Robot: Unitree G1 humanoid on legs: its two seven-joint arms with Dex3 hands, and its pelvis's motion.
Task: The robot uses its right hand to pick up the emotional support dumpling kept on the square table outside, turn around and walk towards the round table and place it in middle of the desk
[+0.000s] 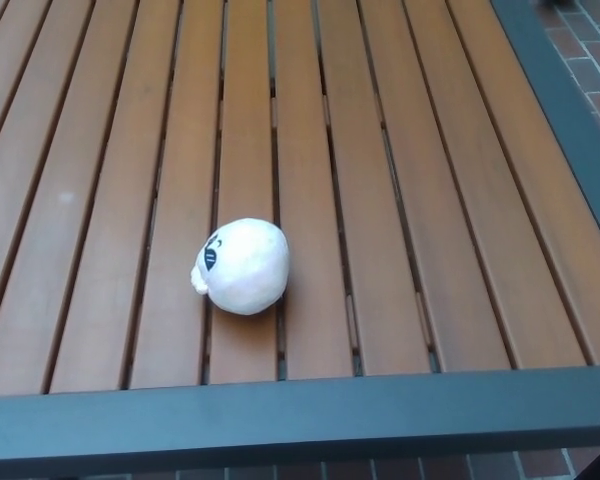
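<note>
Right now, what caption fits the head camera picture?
White plush dumpling lying alone on a slatted wooden table, near its dark front rim.

Neither arm in view, left hand unseen, right hand unseen

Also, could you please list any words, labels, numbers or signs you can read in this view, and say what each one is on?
None: no readable text anywhere.
The white plush dumpling has only a small black face mark on its left side, no letters.
The slatted wooden table and its dark frame are unmarked.
</note>
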